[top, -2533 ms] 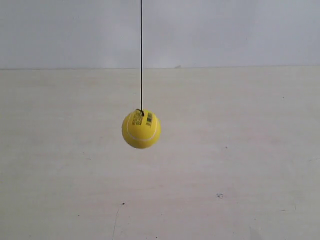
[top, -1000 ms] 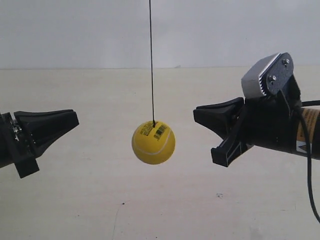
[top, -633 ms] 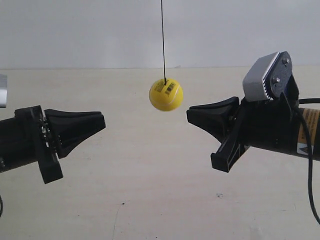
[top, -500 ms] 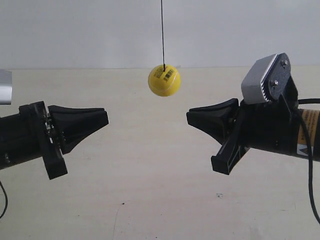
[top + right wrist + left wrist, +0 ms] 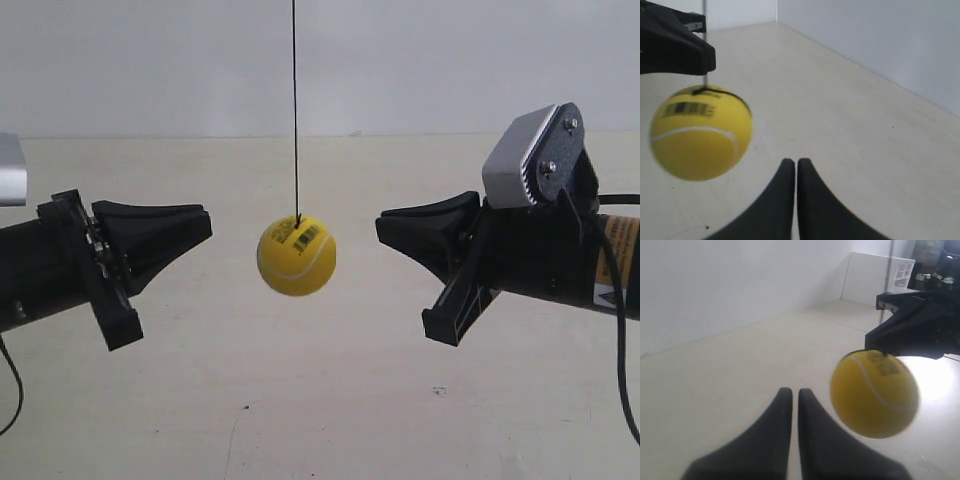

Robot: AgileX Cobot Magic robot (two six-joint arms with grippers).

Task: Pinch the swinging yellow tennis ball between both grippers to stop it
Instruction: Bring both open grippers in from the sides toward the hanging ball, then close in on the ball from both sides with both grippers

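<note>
Close in, from the wrists: the left gripper (image 5: 791,392) has its fingers pressed together, only a hairline slit between them, nothing held. The right gripper (image 5: 792,162) is the same, tips shut tight and empty. Just beyond each pair of tips hangs the yellow tennis ball (image 5: 296,256), off the line of the fingers rather than dead ahead. Its edges blur in both wrist views, so I judge it to be moving. Past the ball, each wrist view catches the opposite gripper, pointing inward.

Exterior view: the ball sits between the two wedge tips at about their height, near both and touching neither, with a clear gap on each side.

Progress, as I read it: arms staged either side, pinch not yet made. What's left is bringing both tips onto opposite sides of the ball and holding it.

Ball: bright yellow, fuzzy, with a white curved seam (image 5: 690,130). A barcode sticker (image 5: 308,238) sits near the top, where the thin black string (image 5: 295,100) ties on and runs straight up out of frame. Behind: pale tabletop (image 5: 330,400), white wall (image 5: 450,60).
</note>
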